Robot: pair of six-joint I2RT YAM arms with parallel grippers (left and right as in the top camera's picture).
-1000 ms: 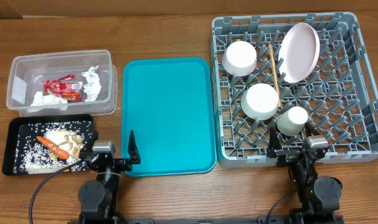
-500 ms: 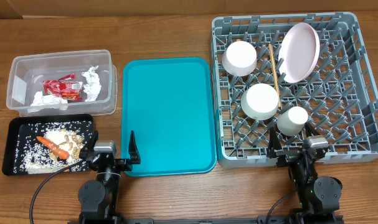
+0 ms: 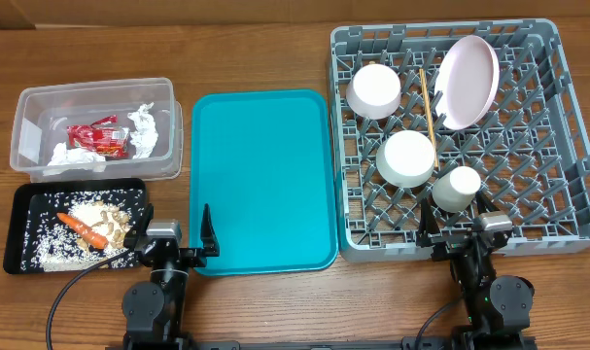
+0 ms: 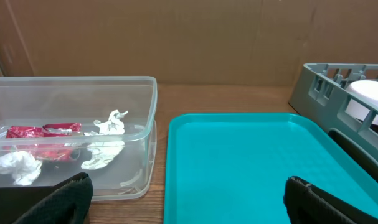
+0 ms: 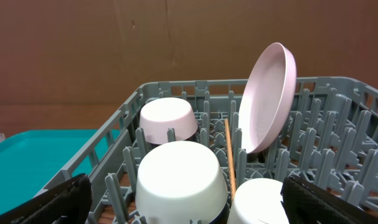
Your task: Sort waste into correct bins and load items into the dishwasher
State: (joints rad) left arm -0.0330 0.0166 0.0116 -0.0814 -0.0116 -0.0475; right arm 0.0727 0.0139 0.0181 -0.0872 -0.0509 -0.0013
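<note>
No visible change; left pincer [image 4: 187, 183], right pincer [image 5: 185, 182] motionless.

Glossy teal plastic tray [image 3: 262, 180], clear plastic tub [image 3: 95, 129], wood-grain table [image 3: 265, 49].

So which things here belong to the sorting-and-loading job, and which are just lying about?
Part of the job:
red snack wrapper, crumpled tissues, carrot piece, nut crumbs, rice scraps, clear tub, black tray, plate, far bowl, near bowl, cup, chopsticks, grey dish rack.

Just lying about:
teal tray, wooden table.
</note>
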